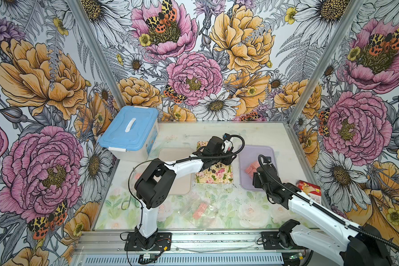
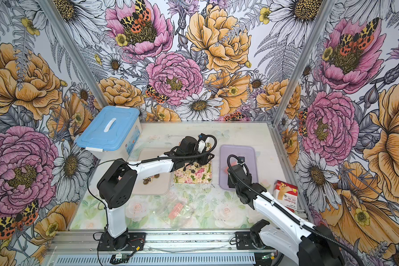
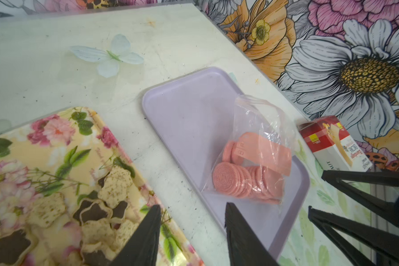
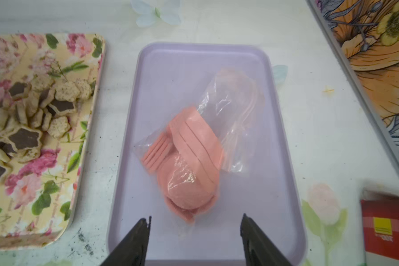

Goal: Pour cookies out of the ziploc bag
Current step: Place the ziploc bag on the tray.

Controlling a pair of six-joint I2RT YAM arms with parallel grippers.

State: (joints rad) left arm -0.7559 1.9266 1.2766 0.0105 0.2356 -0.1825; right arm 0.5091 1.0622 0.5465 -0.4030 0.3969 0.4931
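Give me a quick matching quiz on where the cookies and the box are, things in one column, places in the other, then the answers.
Things
1. pink cookies
2. star cookies
3. bandage box
4. blue-lidded bin

Places
A. far back corner of the table
B. loose on the floral tray
C. on the table beside the lilac tray
D. inside a clear bag on the lilac tray

Pairs: 1-D, 2-B, 3-C, 4-A
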